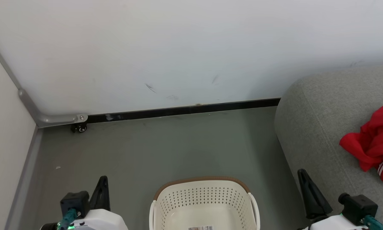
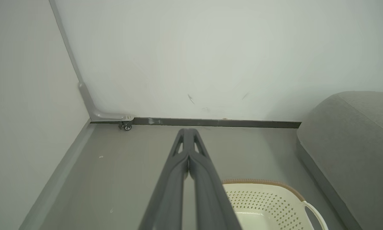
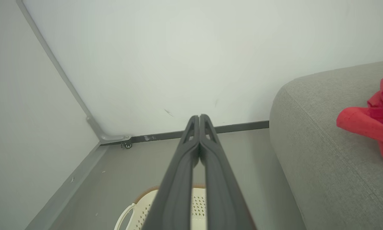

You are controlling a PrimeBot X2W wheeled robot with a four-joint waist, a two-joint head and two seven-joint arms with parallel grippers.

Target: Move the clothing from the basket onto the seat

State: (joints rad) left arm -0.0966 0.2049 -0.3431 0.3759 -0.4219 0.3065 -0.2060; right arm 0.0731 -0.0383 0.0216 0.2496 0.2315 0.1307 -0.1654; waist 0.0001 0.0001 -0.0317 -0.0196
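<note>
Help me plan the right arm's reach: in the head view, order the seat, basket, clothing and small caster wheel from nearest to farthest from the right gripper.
1. The seat, right beside the right gripper, on its right.
2. The basket, to its left, and the clothing, farther right on the seat: too close to call.
3. The caster wheel, far off at the back left.

Clothing (image 1: 375,143): bright red, crumpled in a heap, white stripe trim showing; lies on the seat (image 1: 316,127), back from its rounded end. Seat: light-grey woven sofa. Basket (image 1: 204,195): cream, perforated, brown-rimmed, upright on the floor near that end.
</note>
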